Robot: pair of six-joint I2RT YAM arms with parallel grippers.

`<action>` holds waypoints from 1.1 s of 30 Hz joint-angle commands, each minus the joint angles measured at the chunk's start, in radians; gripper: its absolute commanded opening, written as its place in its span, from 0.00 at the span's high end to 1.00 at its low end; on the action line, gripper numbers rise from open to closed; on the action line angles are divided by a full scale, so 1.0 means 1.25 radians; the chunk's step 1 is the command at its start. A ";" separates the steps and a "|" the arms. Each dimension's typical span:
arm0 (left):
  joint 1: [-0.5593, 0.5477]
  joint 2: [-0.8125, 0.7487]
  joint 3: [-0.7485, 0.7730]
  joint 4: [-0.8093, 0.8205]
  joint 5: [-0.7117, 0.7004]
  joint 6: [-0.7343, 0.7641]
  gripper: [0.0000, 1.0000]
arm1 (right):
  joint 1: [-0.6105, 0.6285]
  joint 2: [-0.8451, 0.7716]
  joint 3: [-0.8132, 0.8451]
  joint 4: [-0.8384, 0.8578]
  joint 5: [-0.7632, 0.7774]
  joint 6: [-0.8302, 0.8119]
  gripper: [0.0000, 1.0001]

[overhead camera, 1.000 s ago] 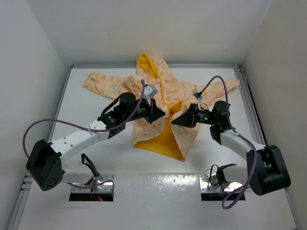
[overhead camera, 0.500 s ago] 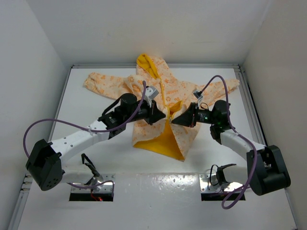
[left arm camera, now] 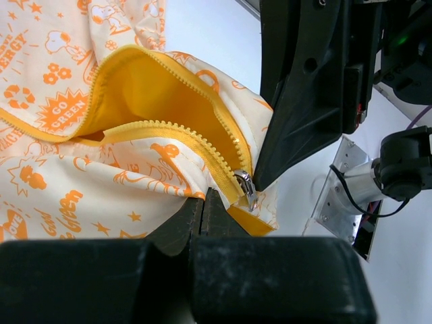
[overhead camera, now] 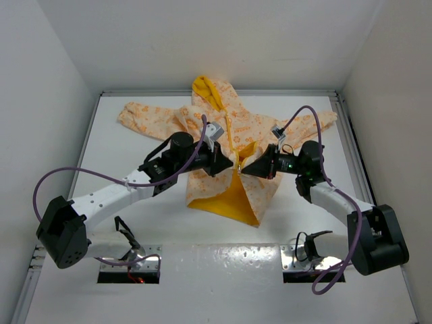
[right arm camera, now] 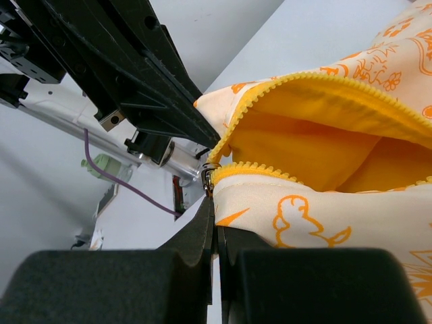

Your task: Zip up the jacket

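cream printed jacket, toothed yellow zipper

One jacket, with one hood at twelve o'clock, two sleeves, one zipper slider. Two grippers: left gripper, right gripper. One table.

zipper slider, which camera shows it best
Left wrist: the metal zipper slider is close, sharp and seen side-on. Right wrist shows only its thin edge. In top external it is too small to make out.
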 commanded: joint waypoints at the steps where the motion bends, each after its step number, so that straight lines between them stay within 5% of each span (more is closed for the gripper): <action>1: -0.002 -0.014 0.018 0.034 -0.010 0.015 1.00 | -0.002 -0.007 0.019 0.060 -0.002 -0.004 1.00; 33: -0.002 -0.006 0.034 0.050 -0.008 0.008 1.00 | -0.001 -0.003 0.025 0.045 0.016 -0.023 1.00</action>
